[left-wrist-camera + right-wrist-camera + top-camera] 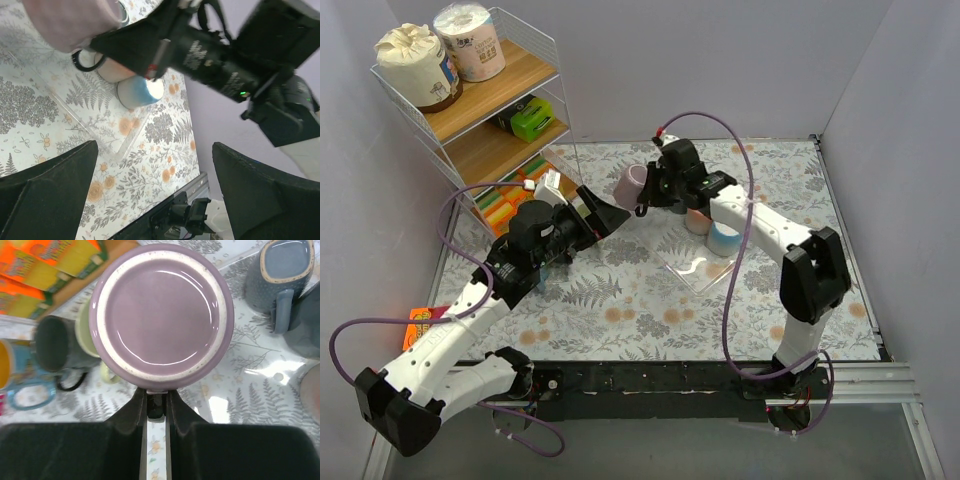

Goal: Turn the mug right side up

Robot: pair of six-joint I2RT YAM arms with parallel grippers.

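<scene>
— Which step is in hand?
— The turn itself, by the look of it. The right claw (156,401) is almost shut, pinching the purple mug (162,310) at its edge, probably by the handle, though that part is hidden. The mug hangs above the back of the table (620,300), tipped on its side, base toward the right wrist
— And the left claw (588,203)?
— Spread wide, holding nothing, just beside the mug
— What does the next move call for?
— Likely a handover: the left claw closes on the mug, then the right claw lets go
</scene>
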